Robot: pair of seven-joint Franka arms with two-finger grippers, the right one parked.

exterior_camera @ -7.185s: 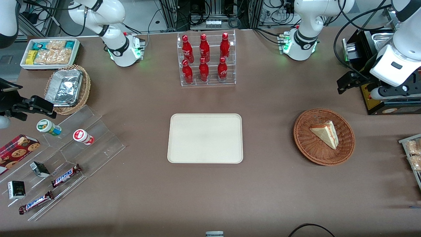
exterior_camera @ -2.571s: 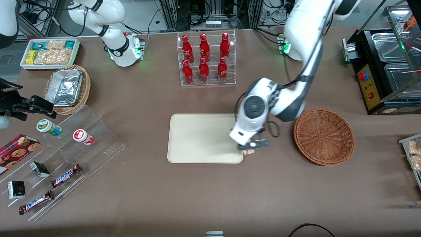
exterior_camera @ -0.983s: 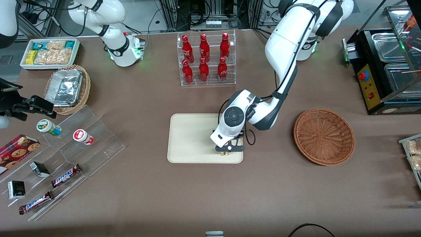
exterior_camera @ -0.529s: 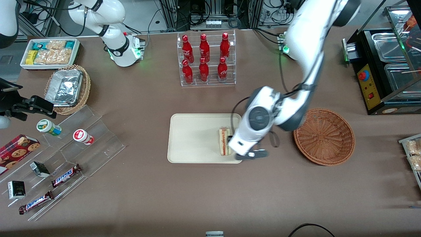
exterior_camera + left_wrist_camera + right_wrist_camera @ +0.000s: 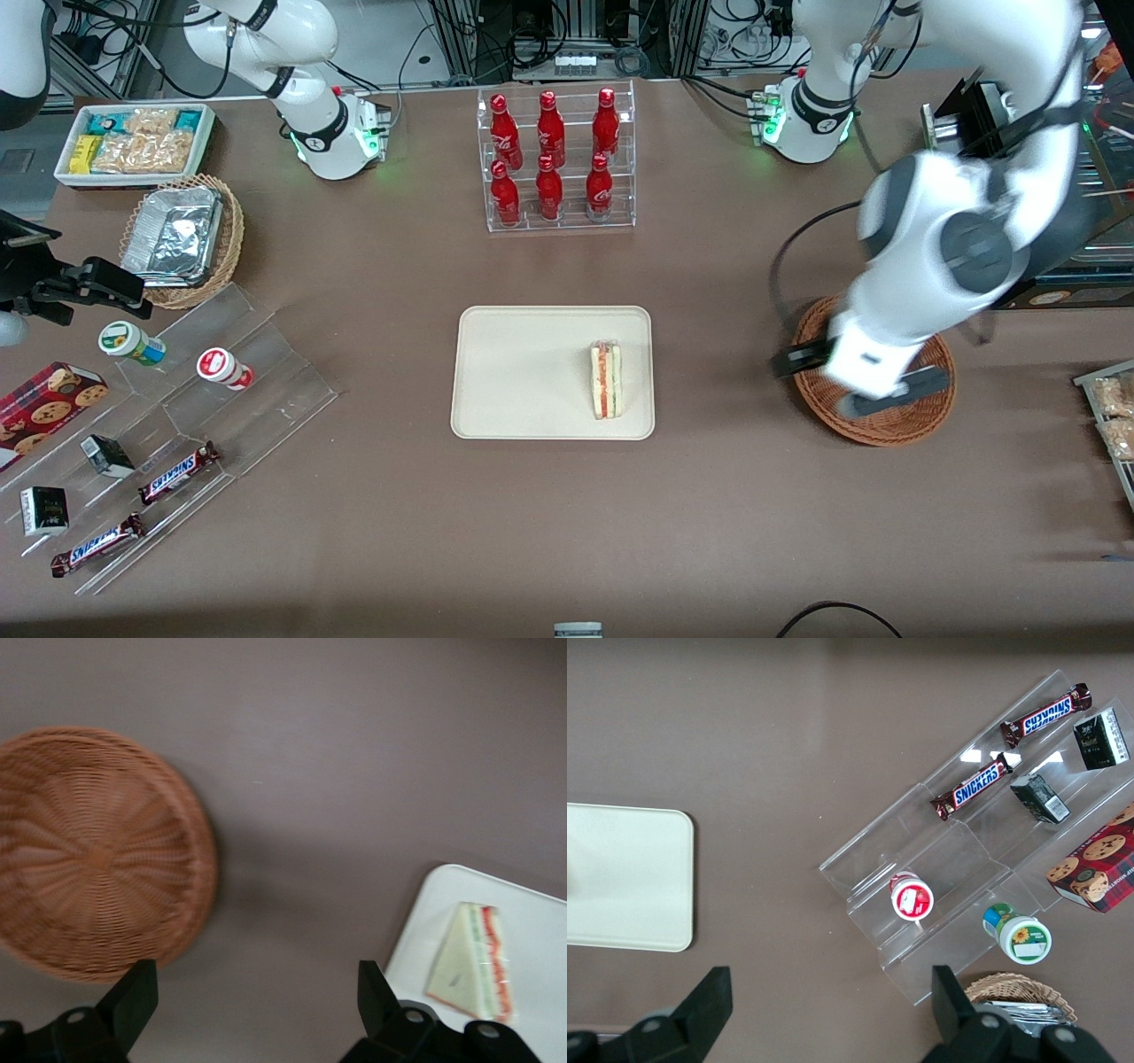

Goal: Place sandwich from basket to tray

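The sandwich (image 5: 606, 380) lay on the tray (image 5: 523, 372), at the tray's end toward the working arm, standing on edge with its red and green layers showing. Well apart from it, toward the working arm's end of the table, the gripper (image 5: 858, 383) hung above the basket (image 5: 886, 425), its fingers (image 5: 135, 997) spread wide and holding nothing. Farther from the front camera stood a rack of red bottles (image 5: 554, 159).

Sandwich (image 5: 607, 380) lying in the tray (image 5: 523, 372), at the tray's end toward the working arm. Basket (image 5: 939, 403) on the bench (image 5: 726, 514), well apart from the tray, toward the working arm's end. Gripper (image 5: 858, 383) hanging above the basket, fingers (image 5: 895, 393) spread with nothing between them.
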